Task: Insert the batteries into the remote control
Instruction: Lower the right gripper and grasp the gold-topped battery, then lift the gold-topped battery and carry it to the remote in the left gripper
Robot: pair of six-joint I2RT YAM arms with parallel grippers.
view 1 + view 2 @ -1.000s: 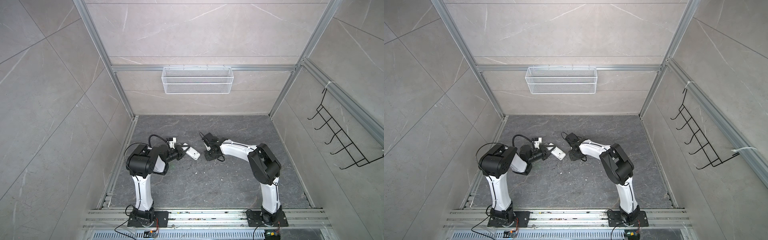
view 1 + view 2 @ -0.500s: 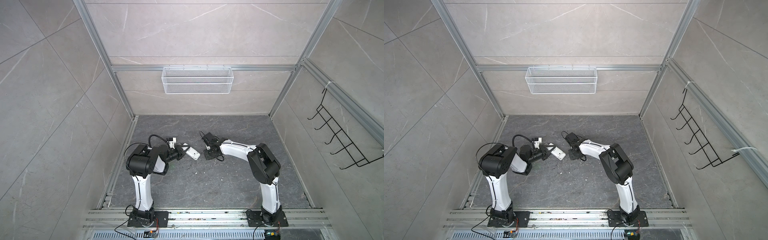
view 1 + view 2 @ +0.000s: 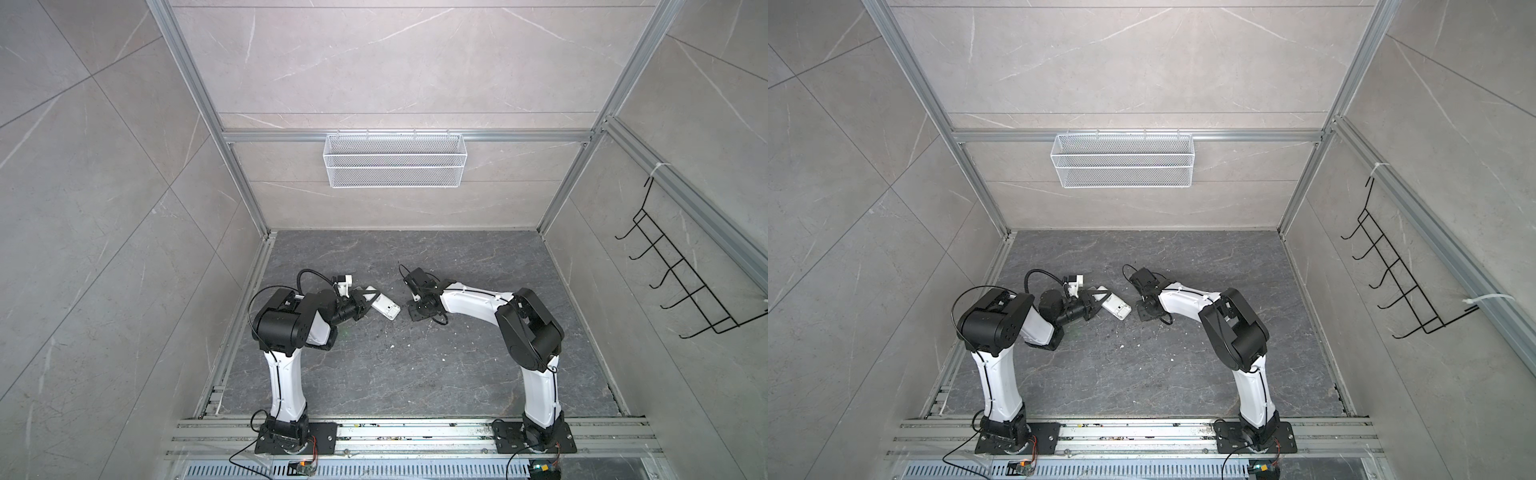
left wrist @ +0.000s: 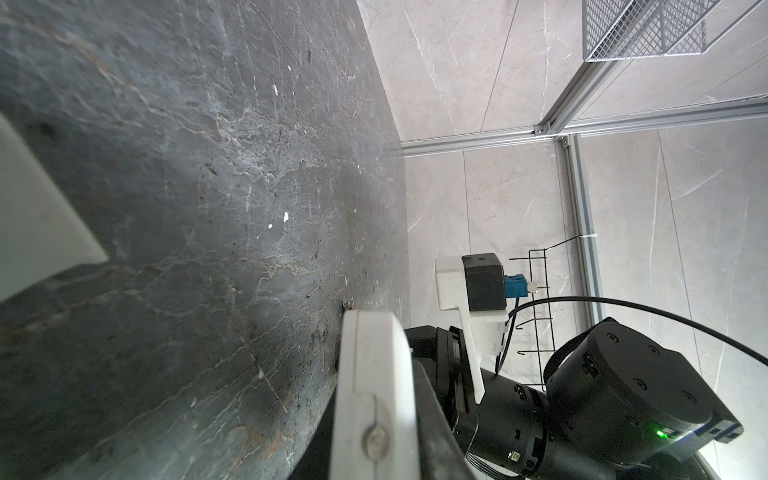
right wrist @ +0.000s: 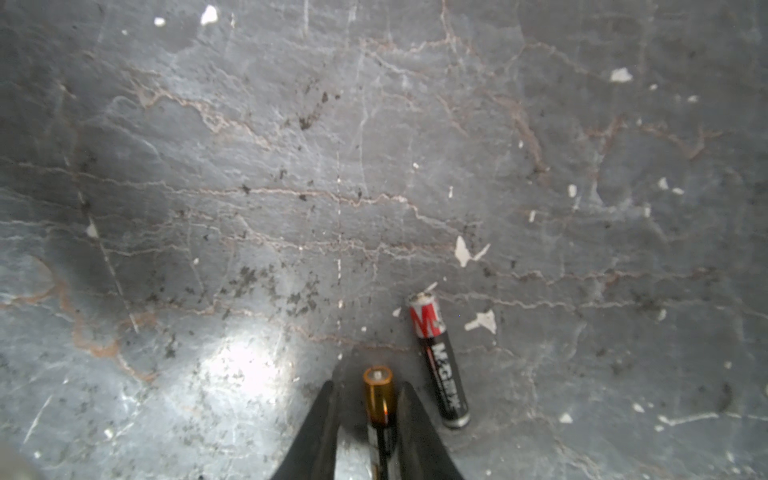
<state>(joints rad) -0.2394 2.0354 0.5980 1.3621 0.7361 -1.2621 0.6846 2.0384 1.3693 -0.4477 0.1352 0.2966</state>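
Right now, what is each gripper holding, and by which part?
Left gripper: the remote control, clamped at the end nearest its arm. Right gripper: nothing clamped; its open jaws straddle one battery.

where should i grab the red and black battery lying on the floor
Probably take the red and black battery mid-body, across its round sides, coming straight down: it lies flat on the floor. Keep jaws narrow; the gold-capped battery lies close beside.

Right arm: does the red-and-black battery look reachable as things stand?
Probably yes. The red-and-black battery lies bare on the floor just beside the right gripper, nothing over it; the jaws straddle the gold-topped battery, though.
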